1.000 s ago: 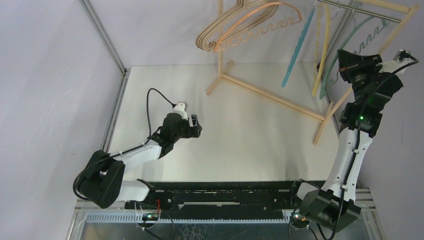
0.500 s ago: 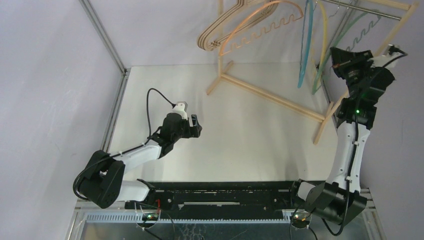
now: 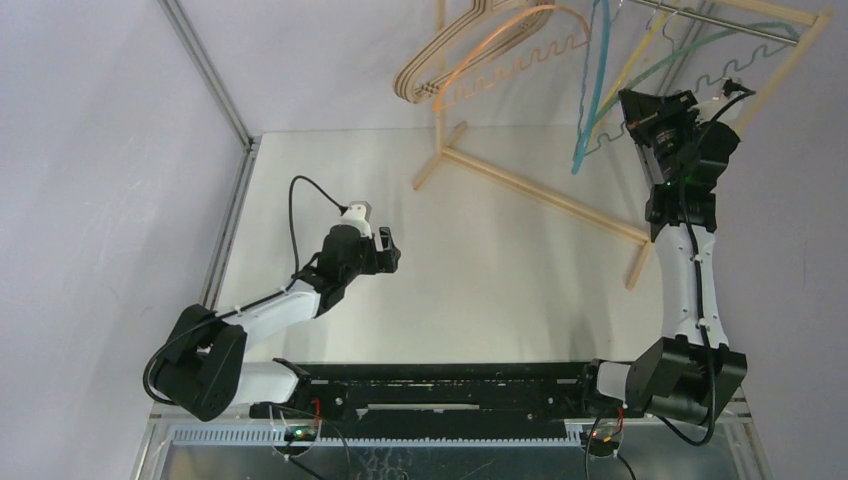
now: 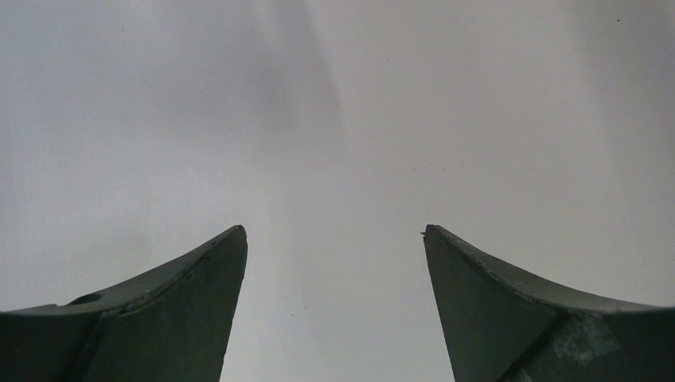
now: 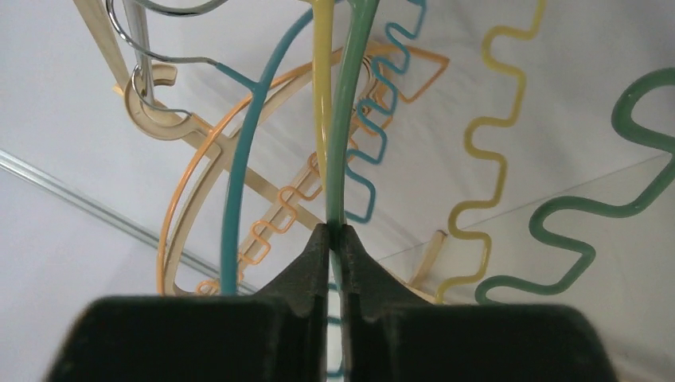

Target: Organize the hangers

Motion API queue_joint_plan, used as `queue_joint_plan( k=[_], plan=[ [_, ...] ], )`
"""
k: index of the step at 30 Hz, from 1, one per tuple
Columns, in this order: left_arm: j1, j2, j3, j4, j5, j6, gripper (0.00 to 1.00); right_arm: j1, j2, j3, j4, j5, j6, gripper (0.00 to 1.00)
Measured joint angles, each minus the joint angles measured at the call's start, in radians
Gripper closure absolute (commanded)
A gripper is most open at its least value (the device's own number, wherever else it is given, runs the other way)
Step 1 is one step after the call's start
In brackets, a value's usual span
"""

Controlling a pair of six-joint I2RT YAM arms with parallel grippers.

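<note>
Several hangers hang on the rack's metal rod (image 3: 722, 20): beige wooden ones (image 3: 432, 68), an orange one (image 3: 505, 32), a blue one (image 3: 592, 95), a yellow one (image 3: 645, 52) and a teal one (image 3: 705, 42). My right gripper (image 3: 640, 112) is raised beside the rack and shut on the teal hanger's arch (image 5: 350, 119), which runs down between its fingertips (image 5: 318, 243). The yellow hanger (image 5: 321, 95) lies close against it and the blue hanger (image 5: 237, 191) hangs just left. My left gripper (image 3: 388, 250) stands open low over the table, with nothing between its fingers (image 4: 215, 278).
The pale wooden rack frame (image 3: 545, 188) stands at the back right, its foot bars crossing the table. A metal corner post (image 3: 205, 65) and the grey walls bound the left side. Black rails (image 3: 440, 385) run along the near edge between the arm bases.
My right arm has swung left and straightened up, carrying the teal hanger's arch with it. The blue and yellow hangers have swung left too. The left arm has barely moved.
</note>
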Motion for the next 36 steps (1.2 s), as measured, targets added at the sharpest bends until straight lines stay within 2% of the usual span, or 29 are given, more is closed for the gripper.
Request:
queue_joint_plan(
  k=[1,7,15,18,20,22,28,36],
  plan=[
    [0.000,0.000,0.000,0.000,-0.001,0.000,0.11,0.006,-0.003,-0.002,0.003,0.004,-0.003,0.69],
    [0.000,0.000,0.000,0.000,-0.001,0.000,0.07,0.023,-0.054,-0.063,-0.070,0.054,-0.047,0.41],
    [0.000,0.000,0.000,0.000,-0.001,-0.001,0.06,0.022,-0.185,-0.129,-0.223,0.127,-0.109,0.26],
    [0.000,0.000,0.000,0.001,-0.001,-0.001,0.01,0.022,-0.290,-0.153,-0.276,0.171,-0.135,0.24],
    [0.000,0.000,0.000,0.002,-0.001,-0.001,0.00,0.026,-0.356,-0.160,-0.309,0.198,-0.151,0.18],
    [0.000,0.005,0.000,0.002,-0.001,-0.002,0.01,0.040,-0.422,-0.170,-0.342,0.230,-0.171,0.01],
    [0.000,0.038,0.000,-0.001,-0.003,-0.002,0.01,0.183,-0.562,-0.247,-0.433,0.313,-0.265,0.00],
    [0.000,0.037,0.010,-0.019,-0.052,-0.002,0.01,0.442,-0.563,-0.489,-0.469,0.459,-0.386,0.00]
  ],
)
